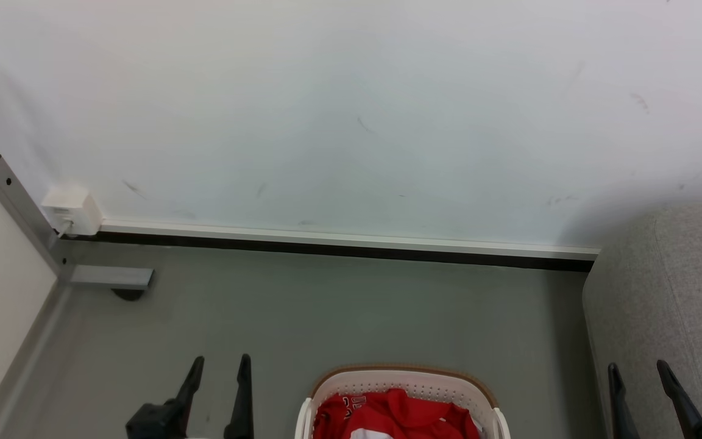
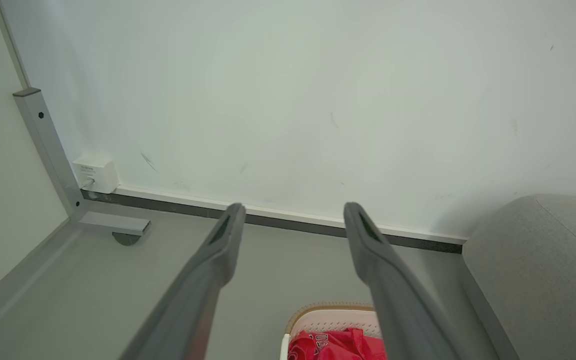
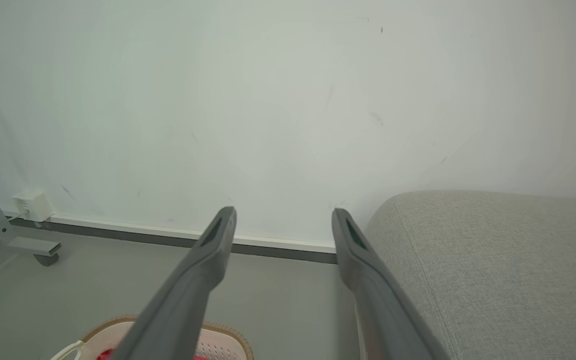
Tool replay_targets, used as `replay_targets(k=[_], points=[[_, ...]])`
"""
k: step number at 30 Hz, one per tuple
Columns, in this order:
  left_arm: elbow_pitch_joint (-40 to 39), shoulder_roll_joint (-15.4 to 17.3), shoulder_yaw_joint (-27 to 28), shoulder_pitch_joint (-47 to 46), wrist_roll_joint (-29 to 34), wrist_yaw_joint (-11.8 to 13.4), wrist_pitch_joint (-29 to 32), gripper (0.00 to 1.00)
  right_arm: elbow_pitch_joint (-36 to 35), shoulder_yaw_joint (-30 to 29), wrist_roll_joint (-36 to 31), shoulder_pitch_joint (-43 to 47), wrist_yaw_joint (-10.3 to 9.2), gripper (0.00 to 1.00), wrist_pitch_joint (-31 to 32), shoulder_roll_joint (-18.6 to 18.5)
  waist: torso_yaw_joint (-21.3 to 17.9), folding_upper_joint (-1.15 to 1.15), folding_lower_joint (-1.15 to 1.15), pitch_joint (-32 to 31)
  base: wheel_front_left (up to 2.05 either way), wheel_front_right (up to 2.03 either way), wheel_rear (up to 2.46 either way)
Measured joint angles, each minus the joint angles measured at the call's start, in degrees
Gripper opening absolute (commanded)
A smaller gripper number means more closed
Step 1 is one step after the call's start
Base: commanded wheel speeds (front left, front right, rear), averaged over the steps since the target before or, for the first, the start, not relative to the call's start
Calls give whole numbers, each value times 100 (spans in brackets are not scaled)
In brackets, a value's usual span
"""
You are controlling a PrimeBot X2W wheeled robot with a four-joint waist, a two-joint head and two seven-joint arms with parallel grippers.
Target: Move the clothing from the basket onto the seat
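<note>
Clothing [image 1: 397,411] untouched; left gripper [image 1: 222,360], right gripper [image 1: 637,364] spread, empty.

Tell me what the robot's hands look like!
Each has two long, thin, dark fingers, like big tweezers. The left end effector and right end effector look black from the head view. Up close the fingers are dark grey, smooth, tapering to rounded tips, with a narrow dark slot near each tip.

No legible text; clothing [image 1: 406,414] lettering [image 1: 354,402] indistinct
</note>
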Motion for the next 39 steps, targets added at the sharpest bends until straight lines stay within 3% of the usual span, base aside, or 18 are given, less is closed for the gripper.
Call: replay_targets(k=[14,29,39], points=[[125,7,-74,0,430,-13,-140,100,45,-120,-402,14,0,100,-136,8,22,0,0,10,0,0,0],[170,9,-107,-8,266,-78,-142,100,80,-201,-85,3,0,100,-136,8,-71,0,0,86,0,0,0],[355,11,-783,-800,269,-354,-143,100,-445,-486,-1,-534,0,100,-146,10,-268,0,0,704,0,0,0]])
